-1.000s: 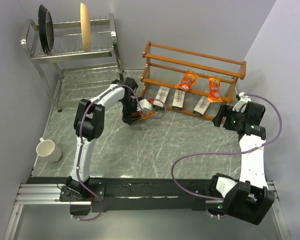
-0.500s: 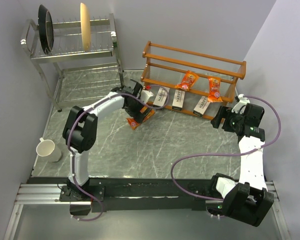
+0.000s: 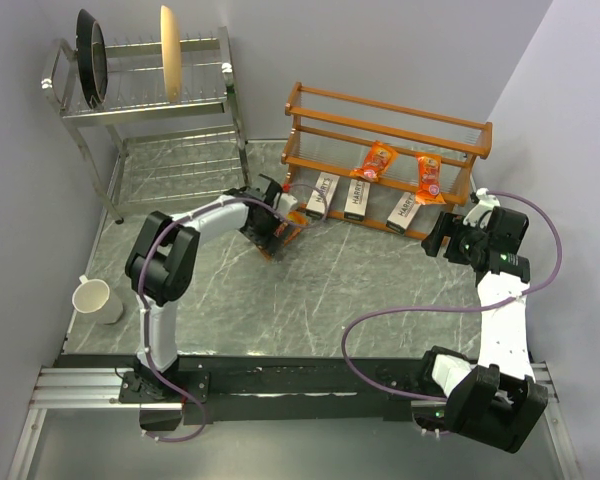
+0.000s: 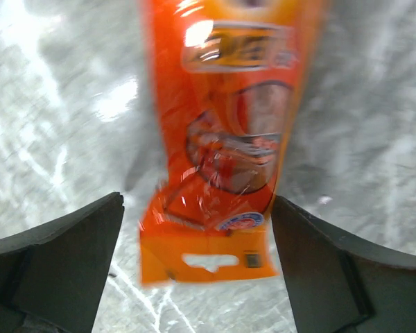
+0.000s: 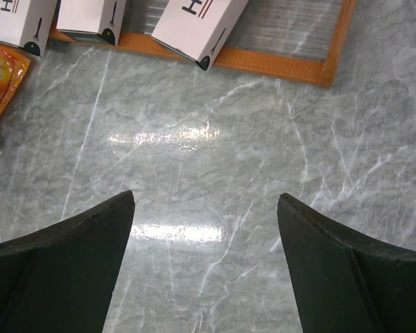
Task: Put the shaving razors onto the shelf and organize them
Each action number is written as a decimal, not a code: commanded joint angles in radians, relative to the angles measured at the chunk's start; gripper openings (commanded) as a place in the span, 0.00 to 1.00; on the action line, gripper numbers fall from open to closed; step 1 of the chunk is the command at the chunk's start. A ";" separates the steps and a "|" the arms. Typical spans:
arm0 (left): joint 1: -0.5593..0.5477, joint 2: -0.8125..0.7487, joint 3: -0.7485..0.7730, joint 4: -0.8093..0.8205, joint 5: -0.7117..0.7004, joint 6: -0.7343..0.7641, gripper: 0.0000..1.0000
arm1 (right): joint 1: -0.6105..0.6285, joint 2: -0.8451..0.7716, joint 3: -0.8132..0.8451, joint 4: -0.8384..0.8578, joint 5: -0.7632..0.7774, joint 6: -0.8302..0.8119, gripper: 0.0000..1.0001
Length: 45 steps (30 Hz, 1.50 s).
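staying low over the table with the left gripper [image 4: 197, 201] wide open, one finger each side of the last orange pack [image 4: 222, 132]. lying flat on the table [image 3: 330, 290], just before the shelf. looks ready for a grab. right gripper [image 5: 204, 198] open too, holding nothing.

A robot lab cell dressed as a home kitchen corner: left arm [image 3: 160, 265] and right arm [image 3: 502, 300] bolted to an aluminium rail [image 3: 80, 385], purple cables [image 3: 346, 340] trailing; plain lilac walls [image 3: 380, 50] box in the marble-patterned table [image 3: 310, 290]; steel dish rack [image 3: 170, 110], mug [image 3: 92, 297], wooden shelf [image 3: 483, 140].
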 commanded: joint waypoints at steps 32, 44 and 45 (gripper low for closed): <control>0.103 -0.316 -0.081 0.165 0.449 -0.848 0.01 | -0.007 0.008 0.089 0.003 -0.024 0.021 0.90; 0.058 -0.204 -0.189 0.119 0.312 -0.965 0.31 | 0.236 -0.047 0.125 0.003 -0.095 -0.016 0.90; 0.057 -0.202 -0.185 0.124 0.315 -0.971 0.35 | 0.247 -0.044 0.125 0.007 -0.087 -0.014 0.90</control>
